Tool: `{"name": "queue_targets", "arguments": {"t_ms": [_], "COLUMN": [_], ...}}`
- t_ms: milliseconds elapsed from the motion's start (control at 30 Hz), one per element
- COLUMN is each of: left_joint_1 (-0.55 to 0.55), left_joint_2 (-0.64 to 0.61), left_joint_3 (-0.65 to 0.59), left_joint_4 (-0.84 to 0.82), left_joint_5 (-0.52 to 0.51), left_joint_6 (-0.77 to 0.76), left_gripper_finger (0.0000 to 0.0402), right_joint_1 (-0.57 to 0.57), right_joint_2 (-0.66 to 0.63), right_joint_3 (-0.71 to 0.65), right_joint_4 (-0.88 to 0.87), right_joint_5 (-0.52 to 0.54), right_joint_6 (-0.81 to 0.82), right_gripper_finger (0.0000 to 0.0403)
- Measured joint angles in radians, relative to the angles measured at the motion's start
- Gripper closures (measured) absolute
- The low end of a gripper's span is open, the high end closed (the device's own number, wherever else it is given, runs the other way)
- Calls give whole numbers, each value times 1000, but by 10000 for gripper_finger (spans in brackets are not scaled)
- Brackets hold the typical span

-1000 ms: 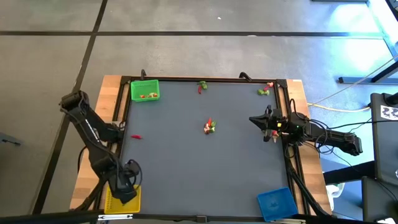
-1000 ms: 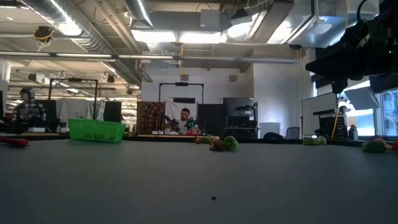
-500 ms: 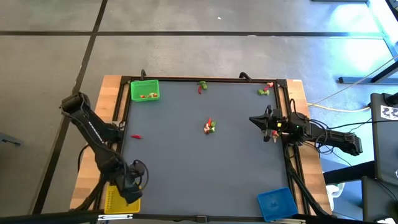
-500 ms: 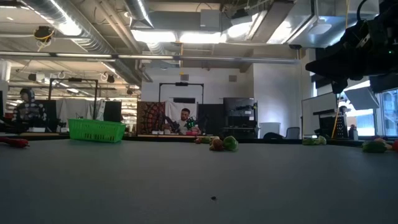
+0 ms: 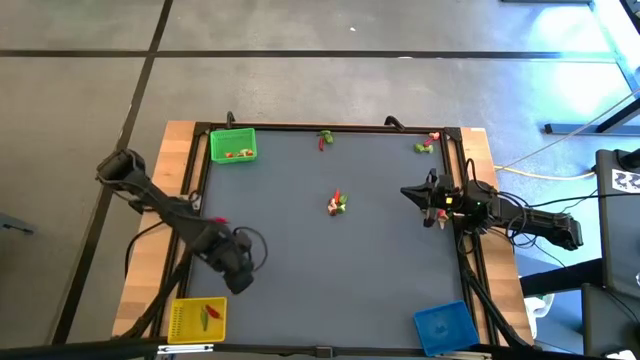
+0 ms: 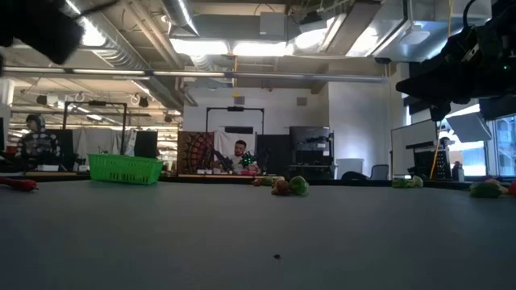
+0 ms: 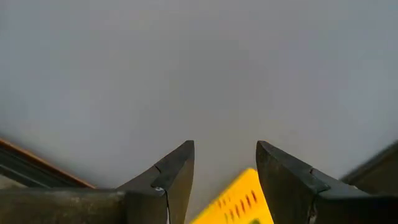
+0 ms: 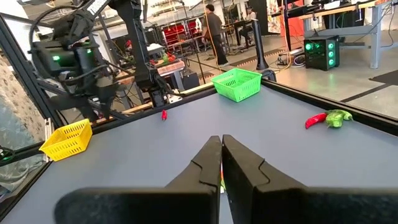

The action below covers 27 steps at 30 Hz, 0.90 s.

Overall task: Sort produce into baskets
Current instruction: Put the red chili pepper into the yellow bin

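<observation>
Three baskets are set at corners of the dark surface (image 5: 330,270): a green basket (image 5: 232,145) at the far left corner with a few small pieces inside, a yellow basket (image 5: 197,319) at the near left corner with a green piece lying in it, and a blue basket (image 5: 443,326) at the near right corner. Small produce is scattered elsewhere: a red-and-green cluster (image 5: 338,203) near the middle, a second pair (image 5: 325,139) at the far edge, a third group (image 5: 427,145) at the far right corner, and a single red piece (image 5: 219,219) close to the left edge. The left claw (image 5: 238,275) is held above the surface just beyond the yellow basket, its fingers (image 7: 177,171) spread apart with nothing between them. The right claw (image 5: 412,192) is held over the right side of the surface, its fingers (image 8: 211,163) pressed together and empty.
</observation>
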Motion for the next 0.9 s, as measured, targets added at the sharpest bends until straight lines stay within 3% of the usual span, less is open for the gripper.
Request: {"name": "queue_targets", "arguments": {"t_ms": [567, 900], "left_joint_1": [460, 607], "left_joint_2": [-11, -11], "left_joint_3": [0, 0], "left_joint_4": [-101, -225], "left_joint_5": [1, -129], "left_joint_6": [624, 756], "left_gripper_finger": [235, 235], "right_joint_1": [0, 0], "right_joint_2": [0, 0], "right_joint_3": [0, 0], "right_joint_4": [1, 2], "right_joint_5": [2, 19], "right_joint_6": [0, -3], "right_gripper_finger": [386, 386]}}
